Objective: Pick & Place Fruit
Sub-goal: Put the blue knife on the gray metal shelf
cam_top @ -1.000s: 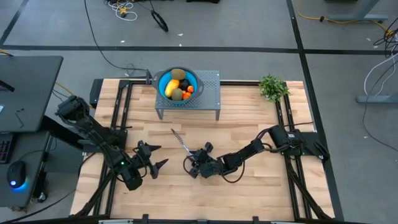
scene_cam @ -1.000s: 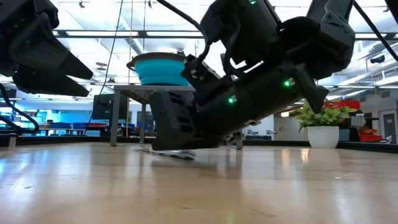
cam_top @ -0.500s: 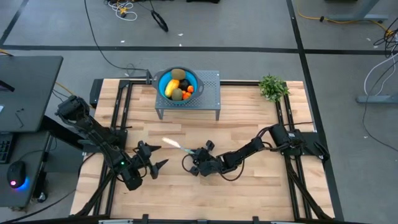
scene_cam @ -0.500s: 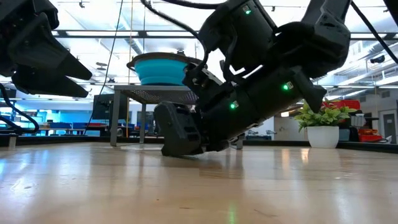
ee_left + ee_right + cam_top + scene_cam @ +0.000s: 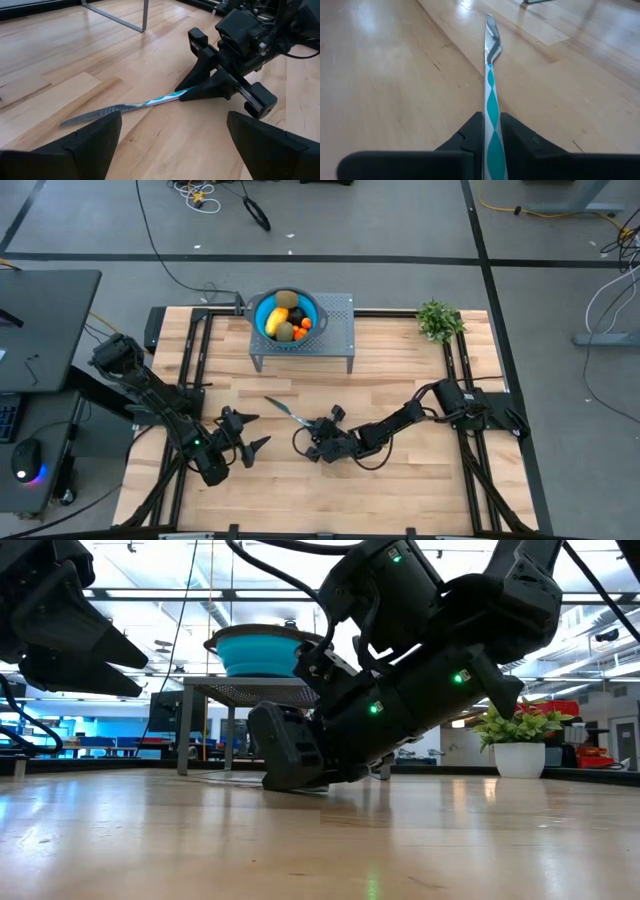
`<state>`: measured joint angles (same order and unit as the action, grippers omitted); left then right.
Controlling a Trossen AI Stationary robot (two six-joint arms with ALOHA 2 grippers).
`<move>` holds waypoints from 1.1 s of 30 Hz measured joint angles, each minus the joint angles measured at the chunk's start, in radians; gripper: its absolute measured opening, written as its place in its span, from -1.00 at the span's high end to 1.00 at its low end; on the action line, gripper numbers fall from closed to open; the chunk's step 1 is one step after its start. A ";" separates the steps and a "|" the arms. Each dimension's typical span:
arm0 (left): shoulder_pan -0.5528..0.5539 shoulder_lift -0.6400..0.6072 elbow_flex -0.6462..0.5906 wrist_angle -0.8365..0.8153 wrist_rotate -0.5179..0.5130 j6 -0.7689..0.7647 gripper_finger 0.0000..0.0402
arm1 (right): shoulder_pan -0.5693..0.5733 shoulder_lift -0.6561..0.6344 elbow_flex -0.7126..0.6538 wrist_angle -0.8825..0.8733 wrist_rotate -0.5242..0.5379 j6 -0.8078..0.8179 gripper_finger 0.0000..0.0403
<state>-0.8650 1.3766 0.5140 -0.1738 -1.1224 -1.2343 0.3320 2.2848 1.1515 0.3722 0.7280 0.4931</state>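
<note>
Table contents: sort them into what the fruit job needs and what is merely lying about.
Job:
fruit in the blue bowl
right gripper, closed on the knife handle
left gripper, open, waiting

Lying about:
knife
potted plant
metal stand

In the low view, the big dark right arm (image 5: 400,690) hides the knife (image 5: 125,106) and its own claw tips. The fruit (image 5: 286,317) in the blue bowl (image 5: 255,648) cannot be seen from there, because the bowl's wall covers it. From above, the tiny orange pieces (image 5: 303,326) are too small to count.
</note>
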 joint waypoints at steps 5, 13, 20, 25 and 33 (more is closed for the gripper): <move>0.000 0.000 0.000 0.000 0.003 0.003 -0.86 | 0.001 0.000 0.000 0.004 -0.001 -0.005 0.77; -0.014 0.000 0.000 -0.001 0.038 0.016 -0.86 | 0.026 -0.052 -0.004 -0.026 0.000 -0.059 0.77; -0.070 0.000 0.000 0.007 -0.014 0.014 -0.86 | 0.078 -0.176 -0.005 -0.207 0.050 -0.029 0.77; -0.086 0.000 0.000 0.008 -0.028 -0.003 -0.86 | 0.120 -0.250 -0.006 -0.349 0.090 0.035 0.77; -0.086 0.000 0.000 0.007 -0.027 -0.008 -0.86 | 0.208 -0.422 -0.003 -0.544 0.185 0.117 0.77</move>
<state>-0.9508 1.3766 0.5140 -0.1669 -1.1492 -1.2423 0.5398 1.8625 1.1485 -0.1718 0.9133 0.6098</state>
